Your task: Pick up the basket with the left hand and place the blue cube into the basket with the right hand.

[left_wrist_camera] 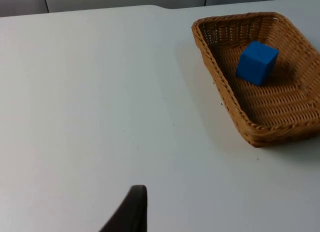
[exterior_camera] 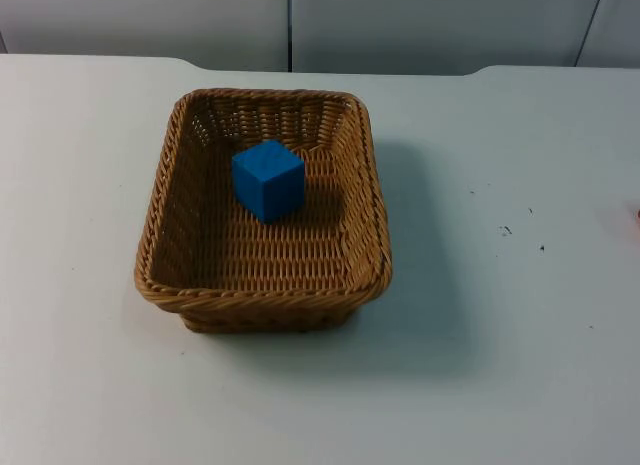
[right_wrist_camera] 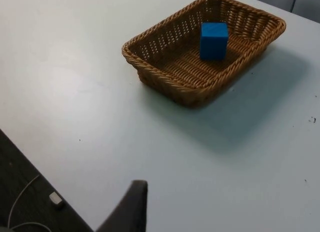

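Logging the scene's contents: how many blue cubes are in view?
1. The blue cube sits inside the basket, toward its far end, on the white table.

Probably a lab: bare white table against grey partition wall

Each gripper shows one matte black fingertip, tapered and slightly curved.

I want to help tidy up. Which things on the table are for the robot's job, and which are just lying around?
For the job:
- basket, standing on the table
- blue cube, already sitting inside the basket

Just there:
- white table, with a few dark specks
- grey wall behind it

Both arms wait off to the sides, away from the basket.
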{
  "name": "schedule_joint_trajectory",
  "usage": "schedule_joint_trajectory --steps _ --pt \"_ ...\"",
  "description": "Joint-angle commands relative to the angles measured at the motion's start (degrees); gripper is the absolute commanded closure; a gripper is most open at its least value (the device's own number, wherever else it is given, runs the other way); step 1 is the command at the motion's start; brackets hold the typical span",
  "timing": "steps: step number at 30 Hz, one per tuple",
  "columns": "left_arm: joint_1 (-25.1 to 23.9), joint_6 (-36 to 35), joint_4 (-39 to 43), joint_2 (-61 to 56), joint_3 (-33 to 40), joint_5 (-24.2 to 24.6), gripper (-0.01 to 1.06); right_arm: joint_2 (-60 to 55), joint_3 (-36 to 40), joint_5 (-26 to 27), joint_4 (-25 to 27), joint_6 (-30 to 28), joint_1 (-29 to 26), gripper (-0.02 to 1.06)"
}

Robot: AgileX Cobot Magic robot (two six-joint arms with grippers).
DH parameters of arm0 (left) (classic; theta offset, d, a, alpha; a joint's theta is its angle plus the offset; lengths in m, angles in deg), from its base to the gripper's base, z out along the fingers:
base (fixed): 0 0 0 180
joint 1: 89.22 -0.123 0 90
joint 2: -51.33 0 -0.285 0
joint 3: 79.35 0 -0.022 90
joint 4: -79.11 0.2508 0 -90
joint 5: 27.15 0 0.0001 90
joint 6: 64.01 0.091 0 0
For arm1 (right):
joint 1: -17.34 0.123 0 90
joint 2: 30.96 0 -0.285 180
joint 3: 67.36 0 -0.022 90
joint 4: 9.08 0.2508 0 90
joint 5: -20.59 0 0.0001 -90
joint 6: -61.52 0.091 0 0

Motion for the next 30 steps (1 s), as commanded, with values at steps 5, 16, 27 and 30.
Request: schedule_joint_trajectory --steps 5,16,27,30 --pt "-0.1 -0.1 -0.4 -0.2 0.1 -0.6 0.00 0.1 0.4 0.3 0.4 0.0 -1.8 0.00" --pt "-0.1 -0.1 -0.4 -0.2 0.1 -0.6 0.00 0.1 0.4 0.3 0.4 0.0 -24.8 0.00" --pt "-0.1 -0.1 -0.4 -0.2 0.1 -0.6 0.00 0.1 0.4 0.3 0.4 0.0 -38.4 0.00" --pt "-0.1 -0.1 -0.4 -0.2 0.1 -0.6 0.00 0.1 0.4 0.3 0.4 0.0 -39.4 0.00"
